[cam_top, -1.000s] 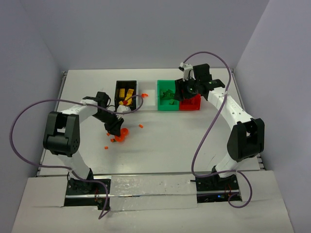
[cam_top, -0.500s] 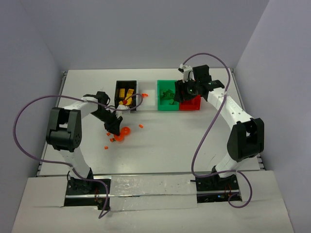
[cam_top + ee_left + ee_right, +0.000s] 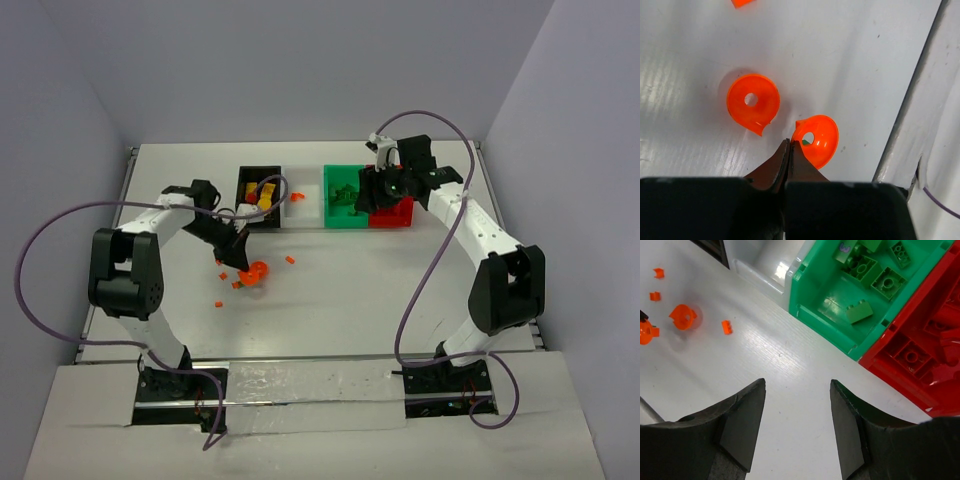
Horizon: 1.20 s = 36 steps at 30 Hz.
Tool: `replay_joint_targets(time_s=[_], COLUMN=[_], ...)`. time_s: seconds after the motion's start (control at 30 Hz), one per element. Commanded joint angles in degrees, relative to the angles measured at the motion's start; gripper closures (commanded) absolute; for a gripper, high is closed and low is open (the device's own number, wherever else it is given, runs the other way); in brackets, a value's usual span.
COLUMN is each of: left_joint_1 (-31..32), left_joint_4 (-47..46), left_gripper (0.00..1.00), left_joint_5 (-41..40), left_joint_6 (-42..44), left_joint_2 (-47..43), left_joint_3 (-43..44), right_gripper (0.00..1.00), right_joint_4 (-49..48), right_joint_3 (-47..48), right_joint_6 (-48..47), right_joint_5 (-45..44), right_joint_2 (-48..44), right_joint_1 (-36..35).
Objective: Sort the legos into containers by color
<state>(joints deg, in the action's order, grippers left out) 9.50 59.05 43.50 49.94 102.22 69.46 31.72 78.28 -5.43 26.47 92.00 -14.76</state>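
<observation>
Left gripper (image 3: 787,146) — pressing fully together, holding an orange round lego (image 3: 816,141) by its rim, lifted off the table (image 3: 840,50) at left. Right gripper (image 3: 797,385) — hovering spread apart, empty, just beside the green bin (image 3: 810,305) holding green legos (image 3: 860,312), far right.

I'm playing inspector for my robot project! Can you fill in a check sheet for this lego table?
Surface: white table.
Job's things: black bin holds yellow bricks; white bin beside it; green bin holds green bricks; red bin holds red bricks; orange pieces loose on the table.
Clutter: nothing seen.
Grippers: left gripper, jaws shut at a round orange piece's rim; right gripper, jaws open and empty, near the green bin.
Cables: purple cables loop off both arms.
Surroundings: plain walls.
</observation>
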Motion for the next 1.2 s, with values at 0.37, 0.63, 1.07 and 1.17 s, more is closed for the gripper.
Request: replay_joint_targets(time_s=[0.37, 0.63, 1.07, 1.17], left_joint_1=[0.7, 4.5, 4.7, 4.7], left_joint_4=[-50.2, -76.9, -100.7, -102.4], left_gripper=[1.00, 1.00, 1.00, 1.00], left_joint_5=[10.0, 11.4, 14.8, 15.1], left_joint_6=[-66.8, -94.3, -116.2, -118.0], left_joint_2=[-26.5, -30.1, -30.1, -29.9], left_joint_3=[-8.4, -16.5, -24.1, -25.1], right_gripper=[0.33, 0.31, 0.32, 0.32], right_joint_4=[-14.3, -29.2, -48.6, -54.1], right_joint_3=[-10.6, -14.7, -19.6, -20.1], right_joint_6=[10.6, 20.2, 37.5, 42.1], right_joint_5=[20.2, 26.6, 31.5, 33.6], right_joint_2=[-10.1, -14.1, -11.3, -10.5], right_joint_1=[-5.2, -13.2, -14.5, -14.5])
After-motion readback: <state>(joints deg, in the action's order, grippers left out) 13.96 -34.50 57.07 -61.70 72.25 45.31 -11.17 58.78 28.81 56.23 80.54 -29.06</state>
